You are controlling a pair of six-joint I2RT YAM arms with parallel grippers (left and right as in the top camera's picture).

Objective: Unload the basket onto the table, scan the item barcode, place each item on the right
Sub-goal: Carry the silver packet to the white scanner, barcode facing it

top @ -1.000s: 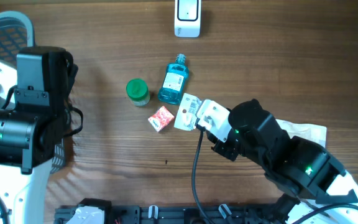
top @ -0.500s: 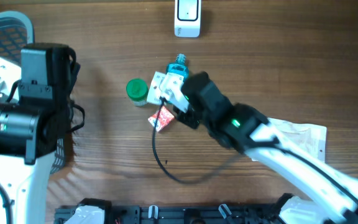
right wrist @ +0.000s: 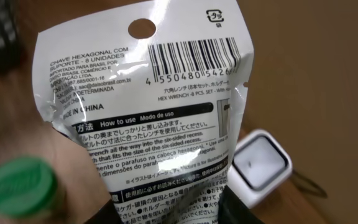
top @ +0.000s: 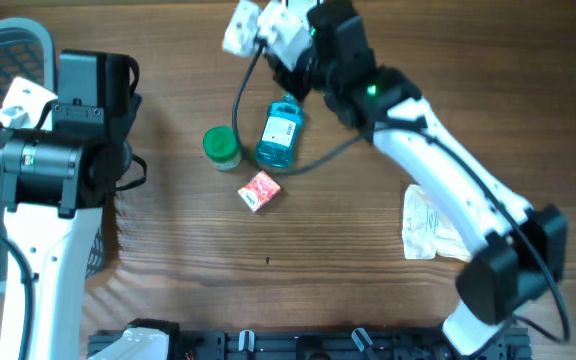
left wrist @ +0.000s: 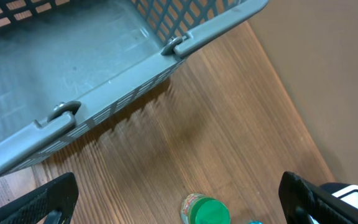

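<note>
1. overhead: the right arm (top: 438, 170) stretches diagonally to the table's far edge, and the right gripper (top: 260, 30) pinches a white packet (top: 240, 25). the left arm (top: 48, 170) stands upright beside the basket (top: 8, 45).
2. left wrist: the left gripper (left wrist: 179, 202) is spread wide above the wooden table (left wrist: 216, 124) — the grey mesh basket lies just beyond.
3. right wrist: the packet's barcode (right wrist: 194, 59) faces the camera — a white scanner (right wrist: 261, 163) shows at its lower right and a green cap (right wrist: 20, 186) at lower left.
</note>
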